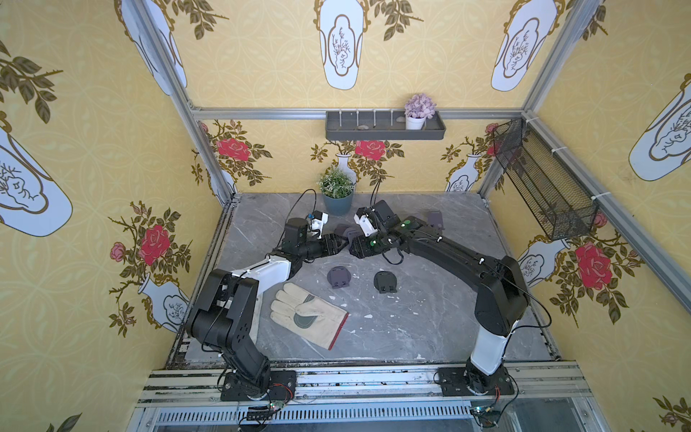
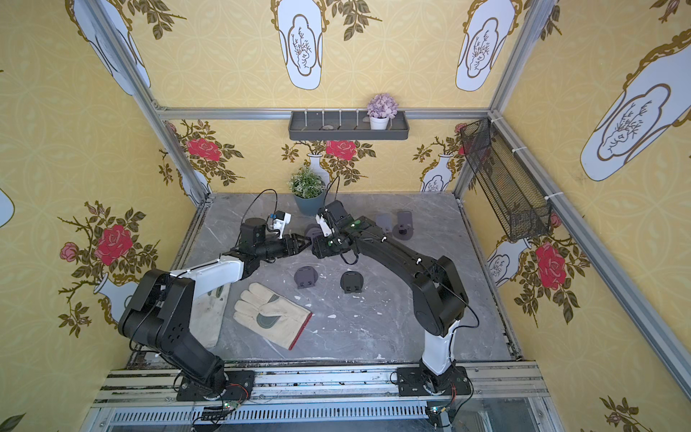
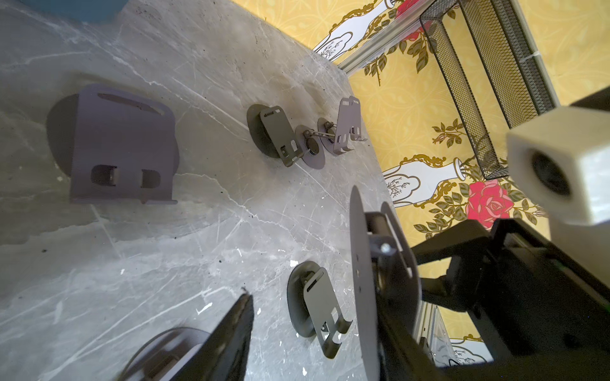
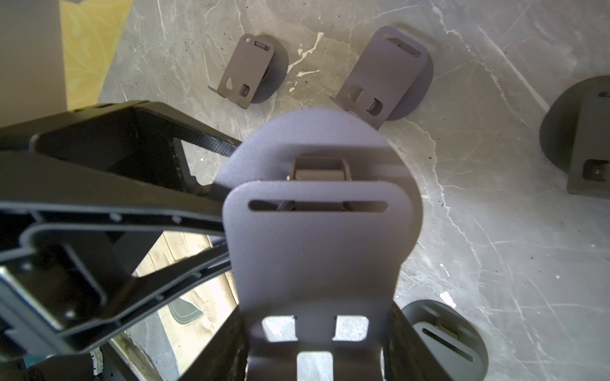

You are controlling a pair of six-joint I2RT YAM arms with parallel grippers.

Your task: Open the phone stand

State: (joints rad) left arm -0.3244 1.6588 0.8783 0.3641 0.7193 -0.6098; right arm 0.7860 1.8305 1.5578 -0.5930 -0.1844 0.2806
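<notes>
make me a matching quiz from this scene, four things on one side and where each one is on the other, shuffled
1 work glove
2 purple flowers
3 green plant
4 gripped phone stand

a on the wall shelf
b raised above the table
c lying flat near the table's front
d standing at the table's back edge

Pairs: 1-c, 2-a, 3-d, 4-b

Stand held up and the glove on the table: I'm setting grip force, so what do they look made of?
Stand: probably thin sheet metal with a matte grey, finely grained coating; crisp punched slots and a bent lip suggest it, though plastic is possible.
Glove: likely pale suede-like leather, soft and creased, with stitched panels and a red cuff edge.
</notes>
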